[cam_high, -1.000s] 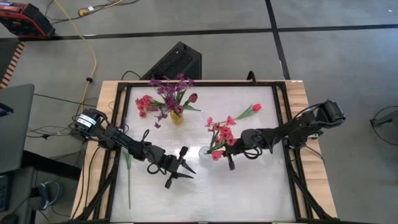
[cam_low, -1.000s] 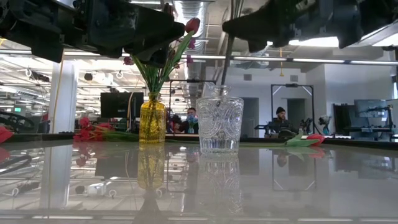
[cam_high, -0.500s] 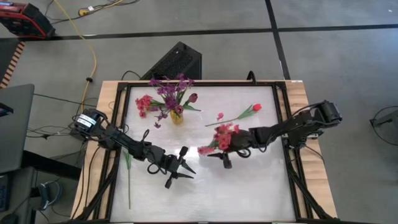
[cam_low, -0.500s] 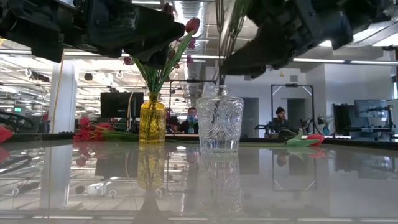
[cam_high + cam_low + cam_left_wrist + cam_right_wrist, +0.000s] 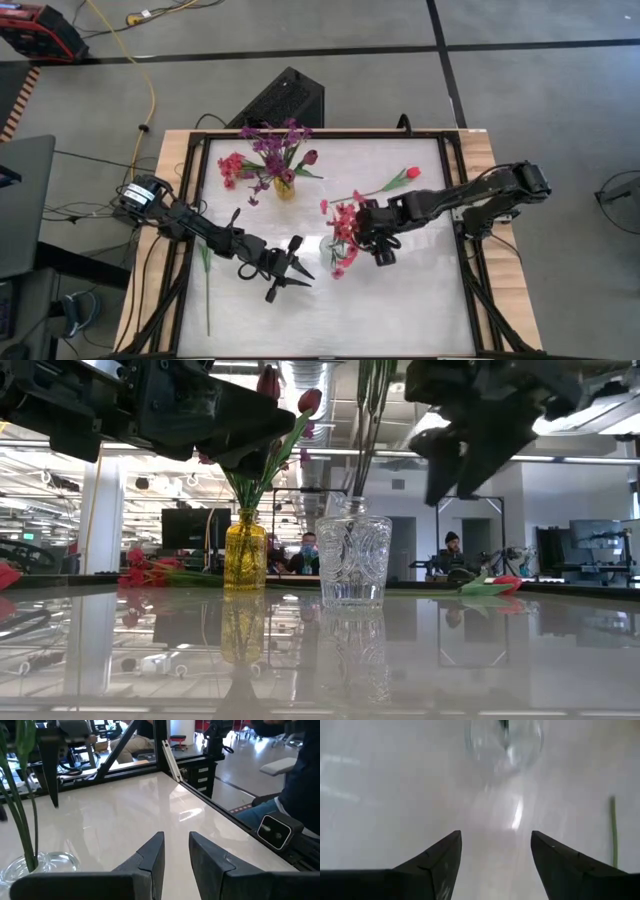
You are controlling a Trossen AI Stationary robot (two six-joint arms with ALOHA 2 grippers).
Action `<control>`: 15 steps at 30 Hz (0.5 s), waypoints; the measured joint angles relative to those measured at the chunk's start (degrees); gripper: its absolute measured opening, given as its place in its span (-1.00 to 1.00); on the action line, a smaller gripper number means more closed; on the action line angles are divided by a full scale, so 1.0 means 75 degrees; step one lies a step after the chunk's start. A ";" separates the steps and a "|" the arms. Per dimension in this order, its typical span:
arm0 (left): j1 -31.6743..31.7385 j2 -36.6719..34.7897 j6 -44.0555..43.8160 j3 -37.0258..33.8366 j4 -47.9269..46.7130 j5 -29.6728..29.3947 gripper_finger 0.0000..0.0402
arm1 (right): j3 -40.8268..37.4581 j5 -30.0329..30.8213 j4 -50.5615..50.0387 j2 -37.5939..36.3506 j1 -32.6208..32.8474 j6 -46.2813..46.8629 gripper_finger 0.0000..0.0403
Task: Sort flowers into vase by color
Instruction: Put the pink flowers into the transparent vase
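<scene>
On the worktop [image 5: 420, 300], the right end effector [image 5: 383, 255] is now standing wide, having let go. The red-pink flowers [image 5: 342, 225] are sitting in the clear vase [image 5: 352, 560], seemingly upright. The left end effector [image 5: 287, 272] is staying narrow, empty.

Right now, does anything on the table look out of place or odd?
Yes. A red-pink sprig lies flat beside the yellow vase, which holds purple blooms. A red tulip lies loose behind the clear vase. Another red tulip lies by the left edge. The rest looks orderly, and nothing looks spilled or broken.
</scene>
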 joint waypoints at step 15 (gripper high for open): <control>0.0023 0.0000 0.0067 0.0000 -0.0100 -0.0014 -0.61 | 0.0379 0.0789 -0.1608 -0.2565 -0.0069 0.0363 0.32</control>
